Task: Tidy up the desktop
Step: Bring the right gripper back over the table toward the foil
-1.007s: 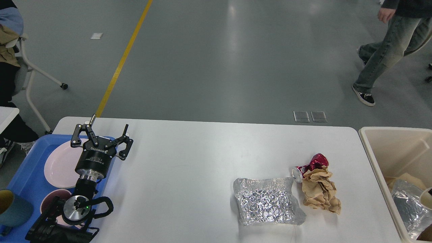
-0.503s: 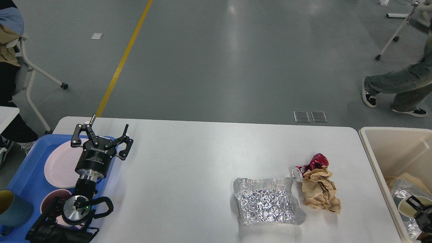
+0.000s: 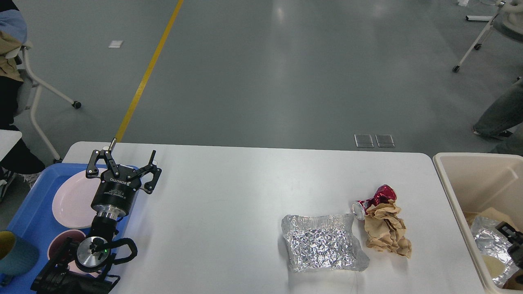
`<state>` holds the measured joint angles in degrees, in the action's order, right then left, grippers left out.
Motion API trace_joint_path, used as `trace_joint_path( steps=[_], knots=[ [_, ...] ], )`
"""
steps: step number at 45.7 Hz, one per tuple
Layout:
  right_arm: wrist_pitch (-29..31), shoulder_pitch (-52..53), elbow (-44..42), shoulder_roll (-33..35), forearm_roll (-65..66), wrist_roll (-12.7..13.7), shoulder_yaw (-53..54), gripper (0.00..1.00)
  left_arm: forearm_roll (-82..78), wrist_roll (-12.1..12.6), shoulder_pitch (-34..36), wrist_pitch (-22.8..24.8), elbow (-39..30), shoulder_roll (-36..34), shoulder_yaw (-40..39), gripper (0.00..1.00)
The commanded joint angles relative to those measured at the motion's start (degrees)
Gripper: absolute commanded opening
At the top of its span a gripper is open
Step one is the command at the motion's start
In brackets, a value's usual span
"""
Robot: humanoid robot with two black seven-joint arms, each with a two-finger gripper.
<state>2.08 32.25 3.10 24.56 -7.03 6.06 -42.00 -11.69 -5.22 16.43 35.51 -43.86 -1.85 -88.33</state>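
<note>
White desktop [image 3: 229, 212] on grey floor [image 3: 286, 73]

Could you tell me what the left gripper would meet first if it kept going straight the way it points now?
Probably nothing: the open left gripper points up and away past the desktop edge.

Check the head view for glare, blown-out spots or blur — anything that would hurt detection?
Head view: sharp overall, soft even light; pale ceiling-light streaks on the grey floor; crumpled foil sheet sparkles with small specular highlights; white desktop is bright but not clipped, with faint shadows under the brown paper wad; right gripper is cropped at the frame edge.
</note>
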Motion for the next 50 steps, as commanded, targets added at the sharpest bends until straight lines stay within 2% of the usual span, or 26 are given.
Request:
trace_joint_path(
  steps=[1, 6, 7, 9, 17, 24, 29, 36, 44, 50],
  knots=[
    [7.91, 10.86, 10.75, 6.63, 1.22, 0.18, -0.45, 1.0, 0.0, 0.03, 0.0, 0.0, 0.0, 0.01, 0.0, 0.96],
    [14.61, 21.08, 17.8, 8.4, 8.42, 1.32, -3.08, 1.0, 0.0, 0.03, 0.09, 0.0, 0.0, 0.01, 0.0, 0.96],
    [17.84, 26.75, 21.12, 8.4, 12.52, 1.67, -4.39, 1.0, 0.0, 0.03, 0.09, 0.0, 0.0, 0.01, 0.0, 0.96],
    [20.85, 31.01, 24.3, 8.49, 15.1, 1.85, -5.37, 1.0, 0.0, 0.03, 0.0, 0.0, 0.0, 0.01, 0.0, 0.96],
    [31.3, 50.43, 36.96, 7.35, 18.45, 1.85, -13.62, 1.0, 0.0, 0.03, 0.09, 0.0, 0.0, 0.01, 0.0, 0.96],
    [41.15, 67.48, 48.83, 0.42, 18.1, 1.94, -22.06, 1.0, 0.0, 0.03, 0.09, 0.0, 0.0, 0.01, 0.0, 0.96],
    [47.66, 76.28, 54.8, -3.2, 17.75, 2.03, -23.48, 1.0, 0.0, 0.03, 0.0, 0.0, 0.0, 0.01, 0.0, 0.96],
    [49.78, 87.97, 64.74, -3.11, 16.7, 2.99, -24.18, 1.0, 0.0, 0.03, 0.0, 0.0, 0.0, 0.01, 0.0, 0.96],
    [50.04, 97.82, 75.28, -2.5, 11.43, 9.05, -24.62, 1.0, 0.0, 0.03, 0.0, 0.0, 0.0, 0.01, 0.0, 0.96],
    [49.52, 101.69, 80.74, -2.59, 7.12, 11.08, -24.36, 1.0, 0.0, -0.06, 0.09, 0.0, 0.0, -0.08, 0.0, 0.96]
  ],
)
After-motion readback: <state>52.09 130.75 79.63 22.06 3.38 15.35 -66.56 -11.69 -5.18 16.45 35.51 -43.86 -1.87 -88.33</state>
